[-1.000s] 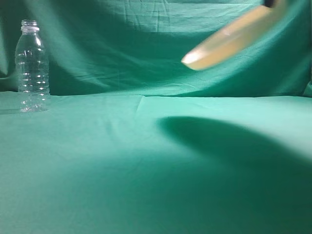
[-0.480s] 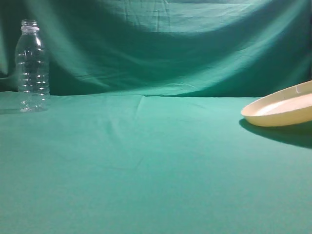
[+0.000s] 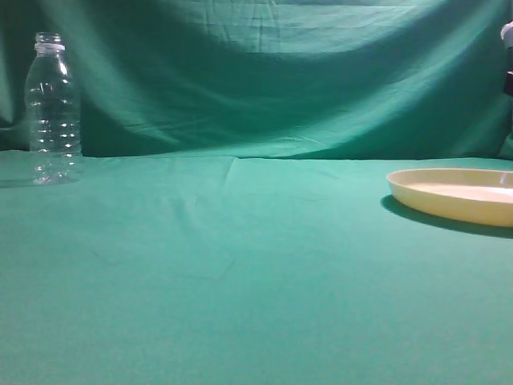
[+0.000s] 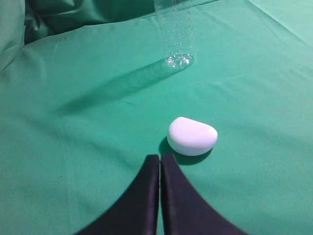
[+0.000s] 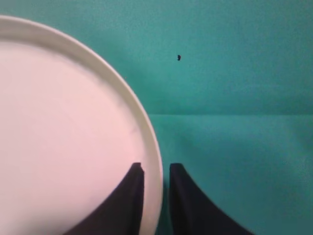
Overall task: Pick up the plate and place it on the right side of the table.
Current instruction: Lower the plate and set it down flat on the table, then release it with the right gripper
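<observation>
The cream-yellow plate (image 3: 454, 193) lies flat on the green table (image 3: 240, 265) at the far right, partly cut off by the frame edge. In the right wrist view the plate (image 5: 63, 137) fills the left half. My right gripper (image 5: 155, 169) is slightly open and straddles the rim, one finger over the pale inside and one outside over the cloth, with a thin gap beside the rim. Only a bit of the right arm (image 3: 507, 56) shows in the exterior view, above the plate. My left gripper (image 4: 160, 157) is shut and empty over the cloth.
A clear plastic bottle (image 3: 53, 110) stands at the far left near the backdrop; its base also shows in the left wrist view (image 4: 177, 44). A white rounded object (image 4: 192, 136) lies on the cloth just ahead of the left gripper.
The plate came down from tilted in the air at the upper right, reached the right side still tilted, and now lies flat on the table.
</observation>
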`<move>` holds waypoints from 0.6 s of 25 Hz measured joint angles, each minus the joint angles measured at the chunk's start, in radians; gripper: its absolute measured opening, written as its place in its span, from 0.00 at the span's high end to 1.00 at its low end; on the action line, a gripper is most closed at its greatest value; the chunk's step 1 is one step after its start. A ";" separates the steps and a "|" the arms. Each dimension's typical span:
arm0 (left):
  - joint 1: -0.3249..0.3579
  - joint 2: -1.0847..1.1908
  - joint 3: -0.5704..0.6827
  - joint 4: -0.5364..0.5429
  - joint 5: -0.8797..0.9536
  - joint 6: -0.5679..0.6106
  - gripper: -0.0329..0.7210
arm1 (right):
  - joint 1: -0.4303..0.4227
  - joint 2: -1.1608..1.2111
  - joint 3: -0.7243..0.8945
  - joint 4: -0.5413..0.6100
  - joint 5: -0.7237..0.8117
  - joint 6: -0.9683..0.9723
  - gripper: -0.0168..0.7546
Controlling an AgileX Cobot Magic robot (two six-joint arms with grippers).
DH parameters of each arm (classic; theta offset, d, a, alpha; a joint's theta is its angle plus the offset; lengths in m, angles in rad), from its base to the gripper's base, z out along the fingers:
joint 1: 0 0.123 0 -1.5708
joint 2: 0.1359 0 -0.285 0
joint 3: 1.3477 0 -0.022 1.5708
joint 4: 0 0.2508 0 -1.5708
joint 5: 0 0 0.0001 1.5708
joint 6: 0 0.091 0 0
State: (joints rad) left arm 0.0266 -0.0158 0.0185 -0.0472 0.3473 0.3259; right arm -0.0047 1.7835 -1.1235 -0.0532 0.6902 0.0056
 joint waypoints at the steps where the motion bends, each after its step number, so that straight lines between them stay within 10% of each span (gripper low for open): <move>1: 0.000 0.000 0.000 0.000 0.000 0.000 0.96 | 0.000 0.002 0.000 -0.001 -0.002 0.000 0.80; 6: 0.000 0.000 0.000 0.000 0.000 0.000 0.96 | 0.000 0.002 -0.028 0.009 0.034 0.006 0.55; 10: 0.000 0.000 0.000 0.000 0.000 0.000 0.96 | 0.000 0.002 -0.129 0.096 0.171 0.008 0.57; 15: 0.000 0.000 0.000 0.000 0.000 0.000 0.96 | 0.008 -0.072 -0.220 0.196 0.265 -0.036 0.91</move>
State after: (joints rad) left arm 0.0266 -0.0158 0.0185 -0.0472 0.3473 0.3259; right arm 0.0036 1.7116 -1.3439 0.1423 0.9552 -0.0299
